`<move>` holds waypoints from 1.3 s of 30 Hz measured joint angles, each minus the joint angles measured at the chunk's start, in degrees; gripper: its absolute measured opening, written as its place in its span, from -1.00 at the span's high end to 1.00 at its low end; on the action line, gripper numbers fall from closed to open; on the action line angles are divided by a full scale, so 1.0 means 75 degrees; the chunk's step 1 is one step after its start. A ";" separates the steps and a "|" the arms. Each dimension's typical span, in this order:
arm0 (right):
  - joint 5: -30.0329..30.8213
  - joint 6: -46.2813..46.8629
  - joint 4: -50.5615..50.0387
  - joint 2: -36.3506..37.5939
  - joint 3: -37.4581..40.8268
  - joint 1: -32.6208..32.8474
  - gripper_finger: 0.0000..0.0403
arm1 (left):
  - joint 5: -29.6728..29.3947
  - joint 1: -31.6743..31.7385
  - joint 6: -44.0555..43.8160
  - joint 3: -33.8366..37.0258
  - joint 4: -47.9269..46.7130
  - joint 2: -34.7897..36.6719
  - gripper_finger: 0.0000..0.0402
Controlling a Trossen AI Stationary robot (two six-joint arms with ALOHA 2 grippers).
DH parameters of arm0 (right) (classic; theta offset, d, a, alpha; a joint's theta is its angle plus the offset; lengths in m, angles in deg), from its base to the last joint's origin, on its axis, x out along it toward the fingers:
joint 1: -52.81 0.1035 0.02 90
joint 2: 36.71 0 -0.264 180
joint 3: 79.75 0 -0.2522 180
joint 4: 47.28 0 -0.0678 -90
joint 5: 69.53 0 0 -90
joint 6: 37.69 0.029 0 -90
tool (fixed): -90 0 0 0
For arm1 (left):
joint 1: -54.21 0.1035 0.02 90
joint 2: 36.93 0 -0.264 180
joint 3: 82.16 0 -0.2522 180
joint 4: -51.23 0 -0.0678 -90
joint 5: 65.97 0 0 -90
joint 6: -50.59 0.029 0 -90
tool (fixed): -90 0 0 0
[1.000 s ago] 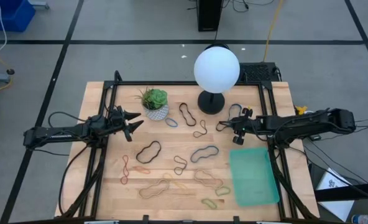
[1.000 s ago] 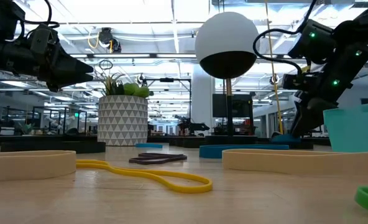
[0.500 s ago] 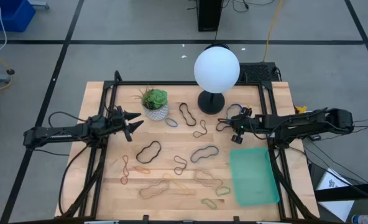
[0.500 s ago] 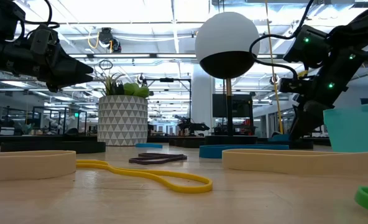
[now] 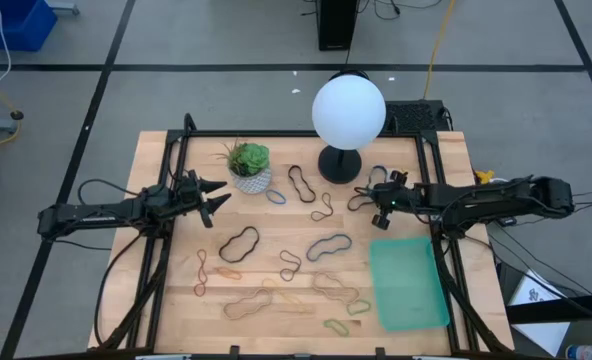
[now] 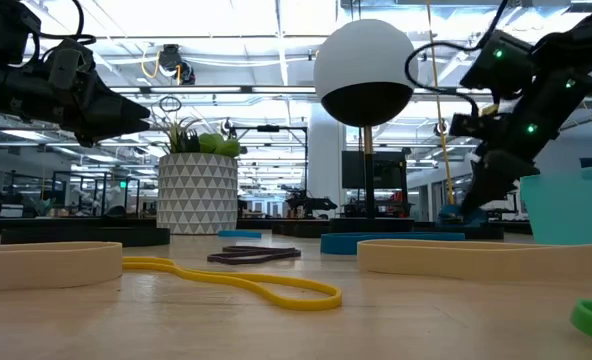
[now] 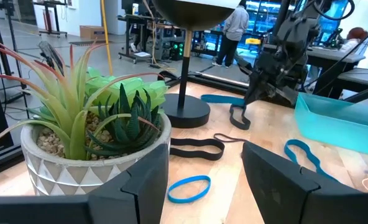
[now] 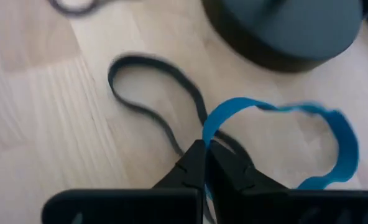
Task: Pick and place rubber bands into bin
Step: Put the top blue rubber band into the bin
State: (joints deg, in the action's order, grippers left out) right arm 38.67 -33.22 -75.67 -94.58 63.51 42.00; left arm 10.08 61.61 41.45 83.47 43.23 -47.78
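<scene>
My right gripper [image 8: 204, 155] is down at the table close by the round black foot of the lamp [image 5: 339, 163]. Its two fingers are pressed together, and they pinch where a blue rubber band [image 8: 308, 140] and a dark grey rubber band [image 8: 153, 93] cross each other. The blue one is caught between my fingers. The dark grey band lies on the wood right beside the lamp foot, and the blue one curls away past my fingertips.

My left gripper [image 5: 212, 198] waits on the other side of the lamp, just past the plant pot [image 5: 249, 170], up off the table. Its fingers stand apart and hold nothing.

The bin [image 5: 408, 282] sits flat on the table on my right arm's side of the lamp, nearer the front edge of the table [image 5: 156, 300]. I see no bands inside it.

Many more rubber bands lie spread on the wood between the lamp and the front edge. A small blue band [image 5: 275, 197] lies near the plant pot. A black band [image 5: 300, 183] lies between the pot and the lamp. A yellow band [image 6: 246, 280] snakes across the front.
</scene>
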 joint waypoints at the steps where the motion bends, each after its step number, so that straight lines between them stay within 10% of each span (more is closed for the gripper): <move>1: -0.0003 0.0000 -0.0003 0.0143 0.0000 0.0000 0.99 | 0.0000 0.0003 0.0000 -0.0003 0.0003 0.0000 -0.07; 13: -0.0165 0.0000 -0.0079 0.2141 -0.0354 0.0003 1.00 | 0.0000 0.0000 -0.0001 -0.0001 0.0003 0.0000 -0.07; 23: -0.2275 0.0278 -0.0029 0.2802 -0.1196 0.0132 1.00 | 0.0001 0.0000 -0.0003 0.0000 0.0003 0.0000 -0.07; 39: -0.3893 0.2884 0.1269 0.2831 -0.1603 0.2953 1.00 | 0.0003 0.0001 -0.0005 -0.0001 0.0006 0.0000 -0.07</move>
State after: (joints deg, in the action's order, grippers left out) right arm 9.48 -11.60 -66.16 -73.35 51.49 64.15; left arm 10.10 61.62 41.41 83.47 43.27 -47.78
